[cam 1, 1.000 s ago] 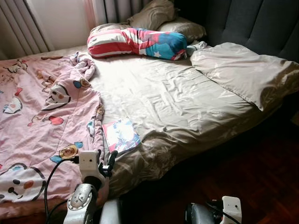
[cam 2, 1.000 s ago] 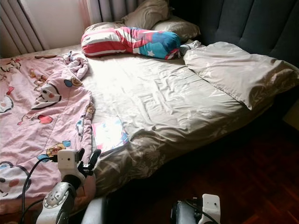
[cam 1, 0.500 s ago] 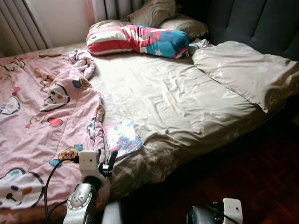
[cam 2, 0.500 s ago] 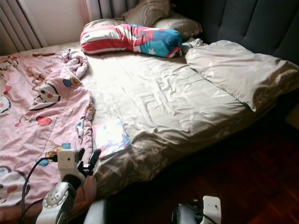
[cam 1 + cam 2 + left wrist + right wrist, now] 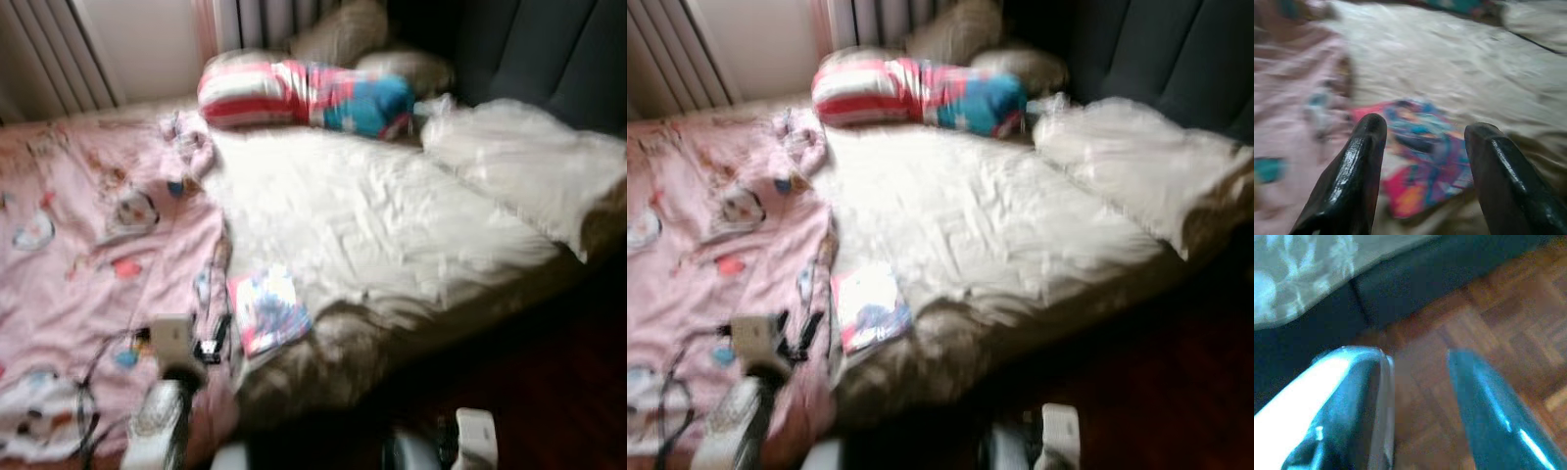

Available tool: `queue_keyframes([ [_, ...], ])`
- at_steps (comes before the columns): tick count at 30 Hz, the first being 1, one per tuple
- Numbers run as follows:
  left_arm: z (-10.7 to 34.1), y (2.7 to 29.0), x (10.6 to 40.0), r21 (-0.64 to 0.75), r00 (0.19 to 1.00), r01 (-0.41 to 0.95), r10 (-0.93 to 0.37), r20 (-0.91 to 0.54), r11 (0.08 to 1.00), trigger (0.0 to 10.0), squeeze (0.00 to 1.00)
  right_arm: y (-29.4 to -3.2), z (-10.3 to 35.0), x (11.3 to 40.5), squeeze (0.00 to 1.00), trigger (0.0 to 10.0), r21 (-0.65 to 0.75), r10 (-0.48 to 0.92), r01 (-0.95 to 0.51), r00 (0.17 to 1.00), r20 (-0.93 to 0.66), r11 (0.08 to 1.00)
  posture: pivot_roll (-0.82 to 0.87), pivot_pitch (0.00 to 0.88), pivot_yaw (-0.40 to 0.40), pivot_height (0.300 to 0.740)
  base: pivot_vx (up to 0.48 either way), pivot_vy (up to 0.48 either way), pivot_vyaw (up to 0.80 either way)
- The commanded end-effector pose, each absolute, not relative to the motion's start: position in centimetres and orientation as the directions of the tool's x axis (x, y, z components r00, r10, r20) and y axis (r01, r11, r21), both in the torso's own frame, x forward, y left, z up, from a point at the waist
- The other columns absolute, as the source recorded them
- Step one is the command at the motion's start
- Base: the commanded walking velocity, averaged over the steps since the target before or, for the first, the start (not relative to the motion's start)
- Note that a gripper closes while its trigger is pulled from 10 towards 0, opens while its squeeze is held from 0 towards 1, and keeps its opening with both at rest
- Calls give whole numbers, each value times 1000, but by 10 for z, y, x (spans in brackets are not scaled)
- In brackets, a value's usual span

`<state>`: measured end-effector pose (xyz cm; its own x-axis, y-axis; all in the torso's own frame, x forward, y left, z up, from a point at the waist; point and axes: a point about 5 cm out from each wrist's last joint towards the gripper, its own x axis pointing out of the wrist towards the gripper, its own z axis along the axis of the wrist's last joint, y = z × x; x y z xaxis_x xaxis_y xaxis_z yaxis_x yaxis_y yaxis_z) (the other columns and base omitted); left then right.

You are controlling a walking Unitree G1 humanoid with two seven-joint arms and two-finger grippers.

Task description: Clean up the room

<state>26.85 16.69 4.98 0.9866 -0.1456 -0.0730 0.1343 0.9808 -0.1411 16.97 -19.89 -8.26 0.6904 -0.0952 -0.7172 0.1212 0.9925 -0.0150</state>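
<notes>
A colourful magazine [image 5: 267, 310] lies flat on the beige sheet near the bed's front edge, next to the rumpled pink cartoon blanket [image 5: 88, 245]. My left gripper [image 5: 1425, 127] is open and points at the magazine [image 5: 1425, 156] from a short way off, with nothing between its fingers. In the head view the left gripper [image 5: 214, 340] hovers over the blanket's edge, just left of the magazine. My right gripper [image 5: 1418, 357] hangs open over the wooden floor beside the bed base. All views are blurred.
A red, white and blue bolster [image 5: 304, 93] and beige pillows [image 5: 519, 166] lie at the head of the bed, against a dark padded headboard [image 5: 549, 49]. Curtains [image 5: 39, 59] hang behind the bed. Dark parquet floor [image 5: 568, 382] runs along the bed's right side.
The whole picture has shifted and blurred, so the camera has moved. The magazine now sits a little farther from my left gripper. The right arm still hangs low.
</notes>
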Motion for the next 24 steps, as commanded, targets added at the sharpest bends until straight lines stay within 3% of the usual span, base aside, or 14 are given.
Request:
queue_keyframes([
  [1, 52, 185, 267, -117, 993, 93, -101, -68, 989, 10000, 0, -188, -94, 150, 0, 10000, 7, -60, 104, 626, -777, 995, 27, 47, 18, 573, 281, 0, 0],
  [5, 53, 183, 268, -120, 991, 105, -113, -66, 987, 10000, 0, -188, -94, 149, 0, 10000, 7, -59, 103, 624, -779, 995, 28, 55, 18, 573, 278, 0, 0],
  [13, 53, 165, 279, -223, 976, 176, -199, -86, 959, 10000, 0, -191, -94, 148, 0, 10000, 0, -59, 95, 619, -783, 995, 42, 96, -6, 573, 0, 0, 0],
  [24, 34, 148, 305, -393, 949, 131, -230, -216, 910, 10000, 0, -198, -94, 144, 0, 10000, -11, -67, 94, 622, -780, 996, -43, 185, -6, 573, 0, 0, 0],
])
